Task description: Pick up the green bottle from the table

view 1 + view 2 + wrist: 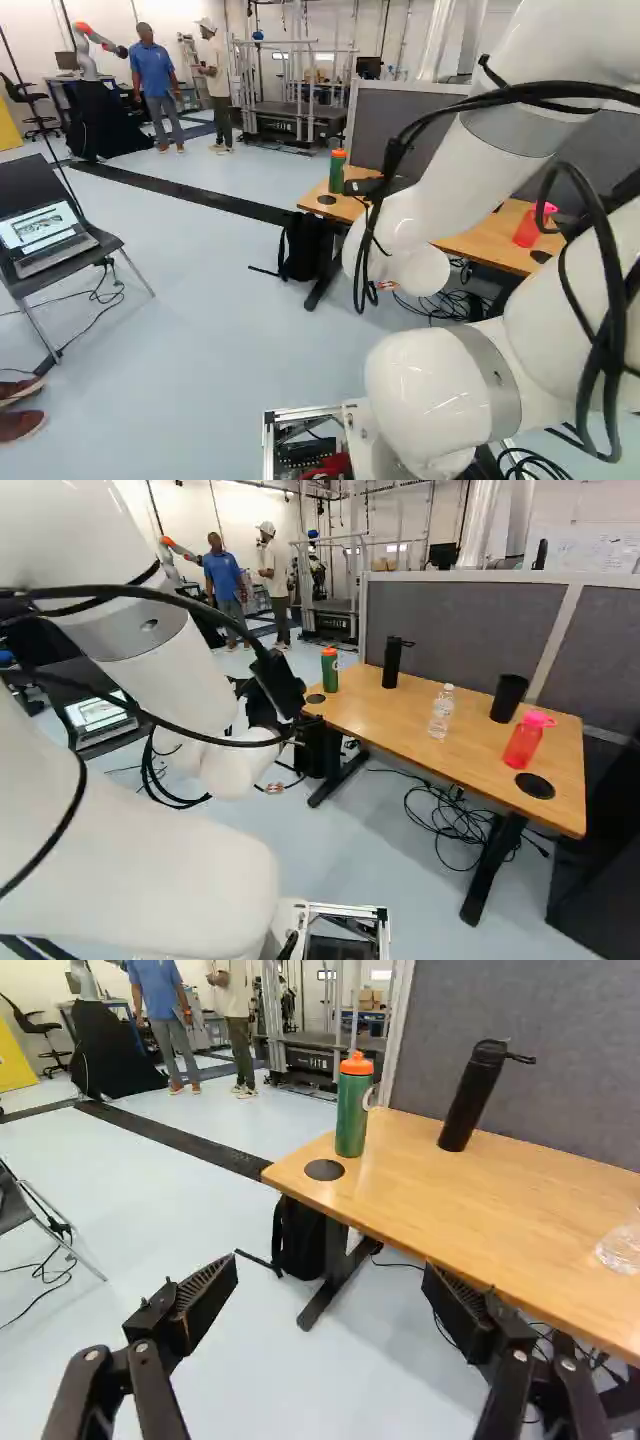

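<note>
- One empty tool (pixel 330 1275) is held spread, presumably so the bottle can be admitted.
- The green bottle (pixel 352 1110) is stood upright ahead, near a corner of the counter (pixel 480 1210), where access is probably eased.
</note>
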### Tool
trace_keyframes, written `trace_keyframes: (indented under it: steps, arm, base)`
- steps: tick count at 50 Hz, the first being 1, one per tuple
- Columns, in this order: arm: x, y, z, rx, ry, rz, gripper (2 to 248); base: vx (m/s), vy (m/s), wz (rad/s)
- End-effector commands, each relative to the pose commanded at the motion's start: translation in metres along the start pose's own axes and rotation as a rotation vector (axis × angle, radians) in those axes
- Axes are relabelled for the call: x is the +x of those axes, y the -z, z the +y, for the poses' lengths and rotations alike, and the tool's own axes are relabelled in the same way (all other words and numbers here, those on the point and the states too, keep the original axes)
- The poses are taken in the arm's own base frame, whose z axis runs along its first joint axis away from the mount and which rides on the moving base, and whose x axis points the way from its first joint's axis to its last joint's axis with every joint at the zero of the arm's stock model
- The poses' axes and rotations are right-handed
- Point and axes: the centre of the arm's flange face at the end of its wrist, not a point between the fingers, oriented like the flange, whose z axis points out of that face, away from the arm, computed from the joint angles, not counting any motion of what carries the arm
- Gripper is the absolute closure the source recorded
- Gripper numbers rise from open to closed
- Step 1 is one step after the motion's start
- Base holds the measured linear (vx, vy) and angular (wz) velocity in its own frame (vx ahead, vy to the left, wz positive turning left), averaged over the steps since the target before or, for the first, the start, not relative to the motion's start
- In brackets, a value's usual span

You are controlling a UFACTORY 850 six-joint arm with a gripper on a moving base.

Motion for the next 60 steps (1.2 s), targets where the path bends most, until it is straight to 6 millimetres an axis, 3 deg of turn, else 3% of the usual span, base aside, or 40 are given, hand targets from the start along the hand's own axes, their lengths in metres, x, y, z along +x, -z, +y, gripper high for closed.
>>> trace_keyframes:
  steps: [35, 52, 60]
  arm:
    - [0.0000, 0.0000, 0.0000, 0.000, 0.000, 0.000, 3]
    - [0.0000, 0.0000, 0.0000, 0.000, 0.000, 0.000, 3]
    - [0.0000, 0.0000, 0.0000, 0.000, 0.000, 0.000, 3]
  base:
    - [0.282, 0.112, -0.035]
    - [0.287, 0.004, -0.035]
    - [0.239, -0.078, -0.359]
